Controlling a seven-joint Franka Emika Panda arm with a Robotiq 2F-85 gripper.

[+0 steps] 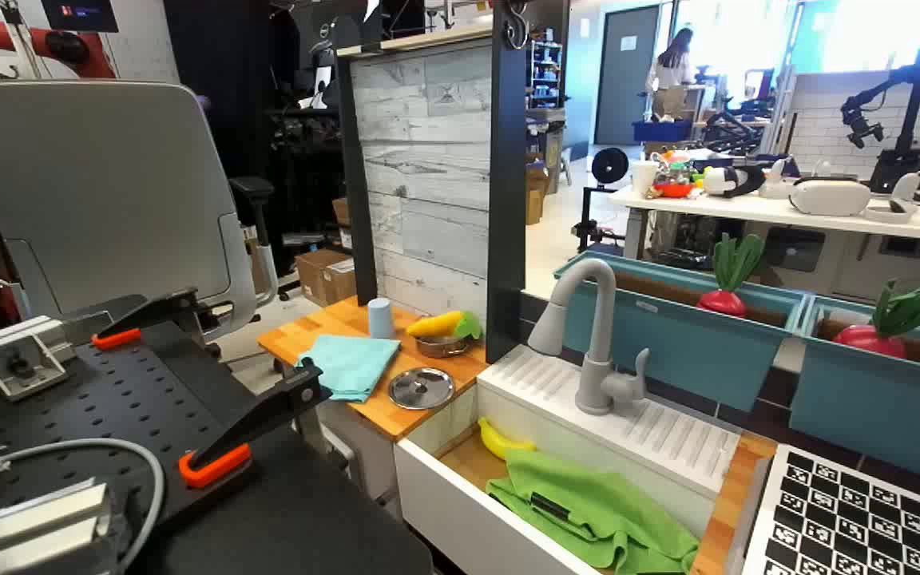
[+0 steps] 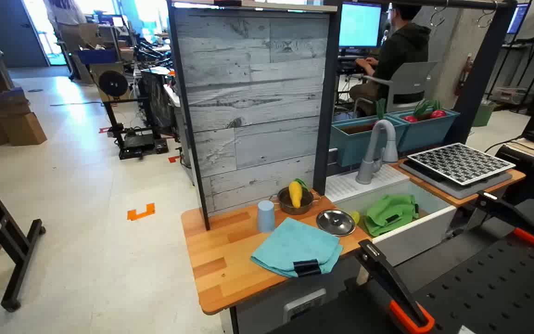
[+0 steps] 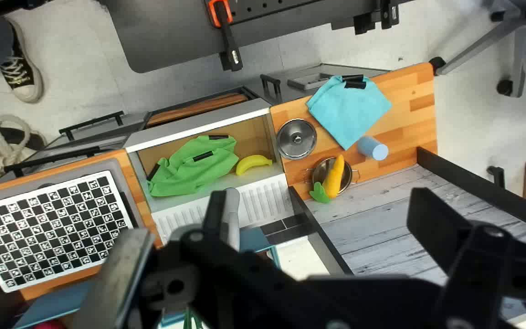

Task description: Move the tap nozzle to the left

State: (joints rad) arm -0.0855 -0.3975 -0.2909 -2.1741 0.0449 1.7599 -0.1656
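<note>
Tap nozzle [image 1: 600, 331]: stands upright on the ribbed ledge [image 1: 684, 442] behind the sink [image 1: 444, 511]; nothing touches it in both exterior views.
Spout head [image 1: 549, 327]: hangs at nine o'clock of the upright tube in an exterior view, bent toward the sink.
Gripper [image 3: 321, 212]: seen in the wrist view only. Fingers wide apart, nothing held. High above the table top; judged well apart from the tap nozzle.
Near finger [image 3: 213, 214]: nine o'clock of the gap's middle in the wrist view, its edge overlapping the grey tube. Read as line of sight, not touch.
Far finger [image 3: 432, 224]: three o'clock of the gap's middle, well apart from the tube in that view.
Gap to nozzle: nozzle lies at nine o'clock from the gap's middle, just inside the near finger.
Nozzle long axis: twelve to six in the wrist view, roughly square to the finger line.
Left: taken as facing the sink from the black table [image 3: 171, 36], so toward three o'clock in the wrist view, the pot [image 3: 321, 172] side. My judgement.
Coming move: likely lower first, then sweep to three o'clock with the near finger pushing.
Risk: straight down at this offset, that finger could land on the arch.
</note>
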